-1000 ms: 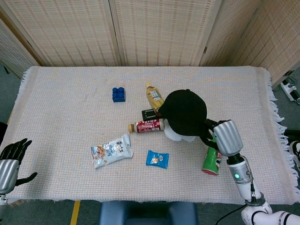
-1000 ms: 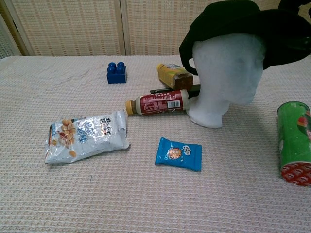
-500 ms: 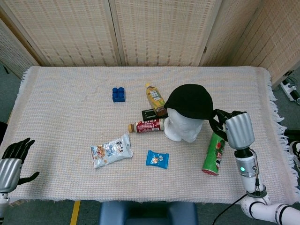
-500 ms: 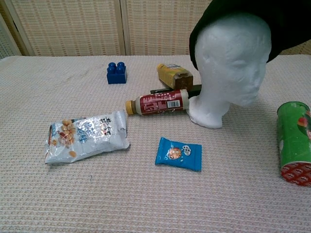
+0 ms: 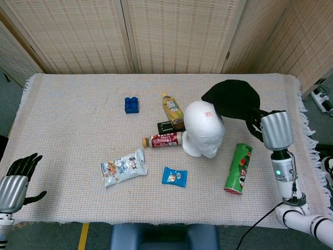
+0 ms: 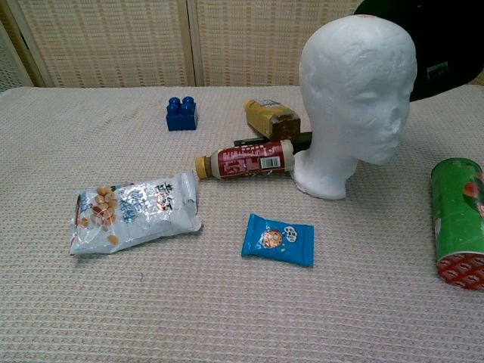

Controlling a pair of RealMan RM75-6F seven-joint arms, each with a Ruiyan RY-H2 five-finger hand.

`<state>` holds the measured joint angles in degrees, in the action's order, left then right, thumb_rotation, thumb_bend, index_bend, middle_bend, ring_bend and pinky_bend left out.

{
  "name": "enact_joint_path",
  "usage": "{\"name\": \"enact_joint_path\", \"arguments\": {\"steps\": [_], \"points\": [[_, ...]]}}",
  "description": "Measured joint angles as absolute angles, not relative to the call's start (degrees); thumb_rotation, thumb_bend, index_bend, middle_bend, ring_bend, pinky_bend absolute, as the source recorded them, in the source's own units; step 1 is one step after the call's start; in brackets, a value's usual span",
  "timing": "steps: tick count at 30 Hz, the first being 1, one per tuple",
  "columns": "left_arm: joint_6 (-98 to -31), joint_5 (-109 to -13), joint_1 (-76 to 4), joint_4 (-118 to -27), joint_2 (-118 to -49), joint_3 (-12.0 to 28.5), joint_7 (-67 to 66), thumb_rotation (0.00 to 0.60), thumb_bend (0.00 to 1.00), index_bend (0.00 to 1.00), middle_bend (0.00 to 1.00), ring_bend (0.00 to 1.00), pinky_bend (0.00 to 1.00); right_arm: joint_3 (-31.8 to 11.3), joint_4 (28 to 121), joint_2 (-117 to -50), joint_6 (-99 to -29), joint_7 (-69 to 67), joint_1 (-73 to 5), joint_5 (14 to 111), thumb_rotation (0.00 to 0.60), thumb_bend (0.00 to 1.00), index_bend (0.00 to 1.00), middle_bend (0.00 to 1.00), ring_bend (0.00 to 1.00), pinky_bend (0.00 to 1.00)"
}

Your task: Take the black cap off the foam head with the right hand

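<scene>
Right hand [image 5: 256, 124] holds the black cap [image 5: 232, 100] by its near edge, dark fingers curled into the fabric, and the cap hangs in the air up and to the robot's right of the foam head [image 5: 203, 135], apart from it. In the chest view the cap [image 6: 446, 45] shows only as a dark shape at the top right corner, behind and above the bare white head [image 6: 355, 98], so nothing black rests on the crown. By that evidence the lifting step looks done: the head stands upright on the surface [image 5: 78, 104] with its top uncovered. What seems left is the carry-off and, if wanted, a set-down. That move calls for a patch of free cloth, and the far right of the surface beyond the head looks the likeliest spot. The green can [image 5: 238, 169] lies on its side just left of the right forearm (close enough that a low sweep could nudge it), so a path that keeps the cap high and away from the can seems safer. The red bottle [image 5: 164, 140] and yellow bottle [image 5: 171, 109] lie touching or just beside the head's left side and are not in the way. Left hand [image 5: 18, 174] sits at the near left edge, fingers apart, holding nothing, well apart from everything.
</scene>
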<state>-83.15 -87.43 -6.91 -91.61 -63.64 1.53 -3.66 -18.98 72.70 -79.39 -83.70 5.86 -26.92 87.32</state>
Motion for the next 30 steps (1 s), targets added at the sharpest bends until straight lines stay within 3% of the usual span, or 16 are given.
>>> {"name": "enact_joint_path", "arguments": {"steps": [12,15,18,20,22,24,30], "points": [[-82.45,-87.54,-7.19,-92.79,-63.8,1.04,-4.89,0.6,0.14,0.11,0.1,0.13,0.14,-14.34,63.74,-80.74,-75.64,-1.69,-25.83,82.74,0.6,0.53,0.85,0.77,1.0,0.96],[-82.42,-87.56,-7.22,-92.98,-63.74,0.99,-5.08,0.6,0.14,0.11,0.1,0.13,0.14,-13.58,62.03,-82.03,-73.21,-2.13,-26.12,81.62,0.6,0.52,0.79,0.75,0.91,0.96],[-82.33,-87.3,-7.23,-93.04,-63.72,1.02,-5.17,0.6,0.14,0.11,0.09,0.13,0.14,-12.96,61.78,-82.55,-69.93,-1.94,-26.45,80.15,0.6,0.36,0.58,0.64,0.7,0.94],[-82.24,-87.13,-7.24,-93.04,-63.74,1.04,-5.24,0.6,0.14,0.11,0.09,0.13,0.14,-12.52,62.16,-82.56,-67.1,-1.45,-26.68,78.83,0.6,0.24,0.39,0.53,0.54,0.85],[-82.11,-87.07,-7.28,-93.01,-63.77,1.02,-5.27,0.6,0.14,0.11,0.09,0.13,0.14,-12.16,63.23,-82.22,-63.96,-0.8,-26.91,77.15,0.6,0.12,0.17,0.36,0.35,0.63],[-81.99,-87.05,-7.35,-92.95,-63.81,1.0,-5.23,0.6,0.14,0.11,0.09,0.13,0.14,-11.94,64.83,-81.57,-61.14,-0.1,-27.11,75.36,0.586,0.05,0.04,0.23,0.21,0.46],[-81.97,-87.12,-7.41,-92.85,-63.88,0.99,-5.11,0.6,0.14,0.11,0.09,0.13,0.14,-11.6,69.86,-78.76,-55.61,2.14,-27.63,70.63,0.494,0.0,0.0,0.02,0.01,0.22]]}}
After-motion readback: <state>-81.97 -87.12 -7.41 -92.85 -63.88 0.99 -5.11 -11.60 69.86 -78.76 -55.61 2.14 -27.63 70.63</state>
